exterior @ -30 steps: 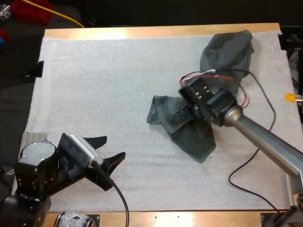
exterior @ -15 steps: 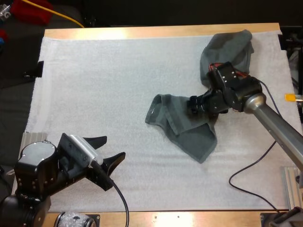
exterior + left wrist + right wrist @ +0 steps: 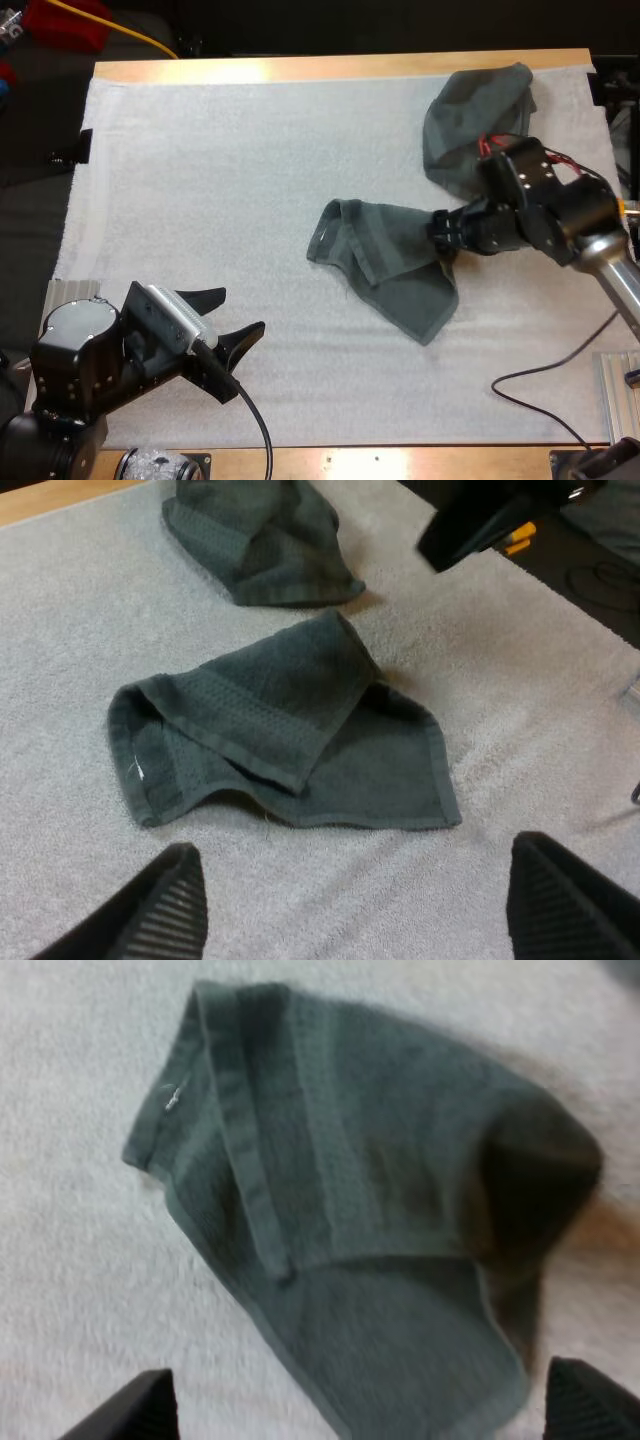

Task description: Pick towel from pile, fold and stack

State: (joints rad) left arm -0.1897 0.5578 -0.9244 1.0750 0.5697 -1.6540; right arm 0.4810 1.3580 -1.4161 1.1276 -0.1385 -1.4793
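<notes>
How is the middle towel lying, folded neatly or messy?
Messy. The middle towel is loosely doubled over, one flap lying crooked across the rest, edges not lined up.

Here's the left tool (image 3: 352, 880) hanging over the white mat (image 3: 80, 630), its two ribbed black fingers (image 3: 150, 910) spread wide with bare mat between them, clear of everything. Just beyond them lies a dark grey-green towel (image 3: 290, 730), loosely doubled over, with one banded flap slanting across the flatter layer beneath, and a corner of that layer points toward the right-hand finger. Farther off sits a second towel (image 3: 260, 540), bunched up, near the first but apart from it, with the right tool (image 3: 490, 525) dark above the mat beside it and a strip of wooden counter (image 3: 60, 495) past the mat's edge.
</notes>
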